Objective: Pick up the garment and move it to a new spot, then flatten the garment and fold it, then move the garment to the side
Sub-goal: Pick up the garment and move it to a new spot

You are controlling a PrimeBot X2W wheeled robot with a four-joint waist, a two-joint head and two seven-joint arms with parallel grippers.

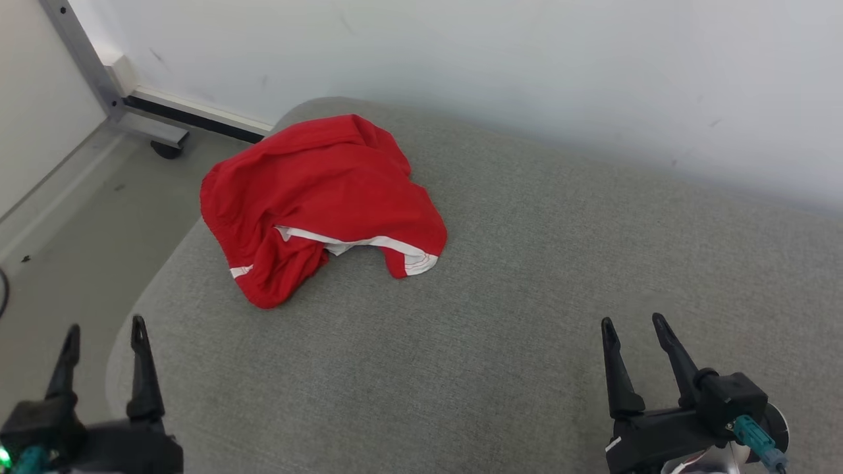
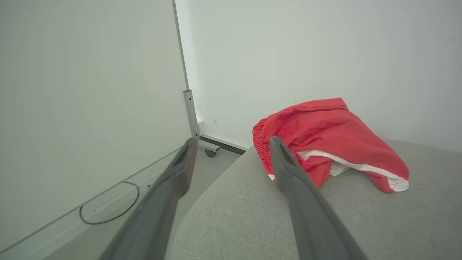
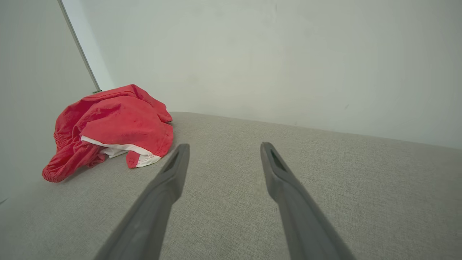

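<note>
Garment, red with white trim, lies crumpled at the far-left end of the grey cushion. You've got the left gripper low left, fingers spread, empty, well short of it. Right gripper low right, also spread, empty, above the cushion.

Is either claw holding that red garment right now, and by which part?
Nothing is held: the left gripper and right gripper are open and empty; the red garment lies untouched on the grey surface.
</note>
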